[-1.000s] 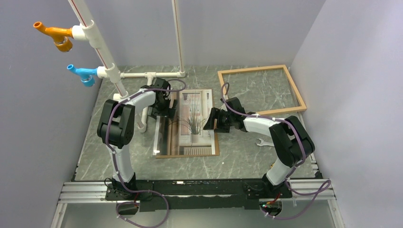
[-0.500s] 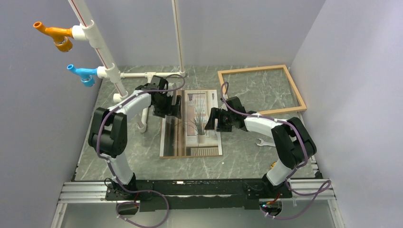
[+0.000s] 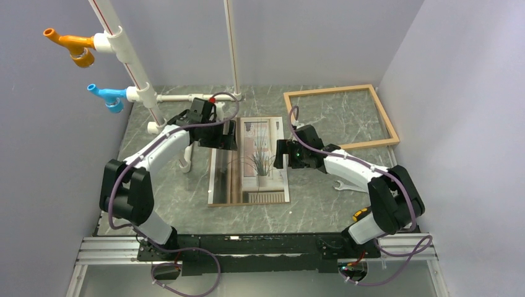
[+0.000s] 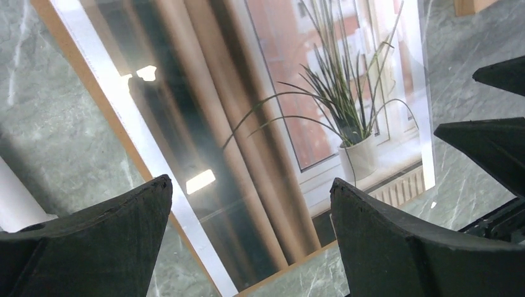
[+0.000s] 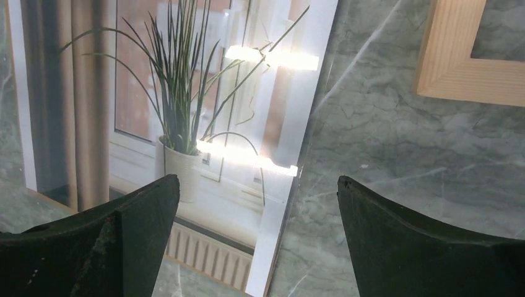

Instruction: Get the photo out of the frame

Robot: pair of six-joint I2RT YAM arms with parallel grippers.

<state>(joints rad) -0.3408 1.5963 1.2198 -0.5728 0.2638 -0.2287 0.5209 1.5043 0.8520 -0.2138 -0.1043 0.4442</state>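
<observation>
The photo point(image 3: 251, 162), a print of a spiky potted plant by brown curtains, lies flat on the table under a glossy clear sheet, apart from the frame. The empty light-wood frame point(image 3: 328, 90) lies at the back right. My left gripper point(image 3: 226, 135) hovers open over the photo's far left part. In the left wrist view, that gripper point(image 4: 251, 182) has the photo point(image 4: 297, 111) below it and nothing between its fingers. My right gripper point(image 3: 282, 154) stands open at the photo's right edge. In the right wrist view, that gripper point(image 5: 258, 179) straddles the photo point(image 5: 186, 93) edge, with a frame point(image 5: 458, 55) corner beyond.
A white pipe structure point(image 3: 139, 77) with an orange fitting point(image 3: 71, 46) and a blue fitting point(image 3: 105, 96) rises at the back left. A small white wrench-like piece point(image 3: 343, 184) lies by the right arm. Walls close in on three sides.
The right gripper opened wider and shifted a little over the photo's right edge. The left arm lifted its gripper higher. The photo and its clear sheet shifted slightly right and now lie squared together.
</observation>
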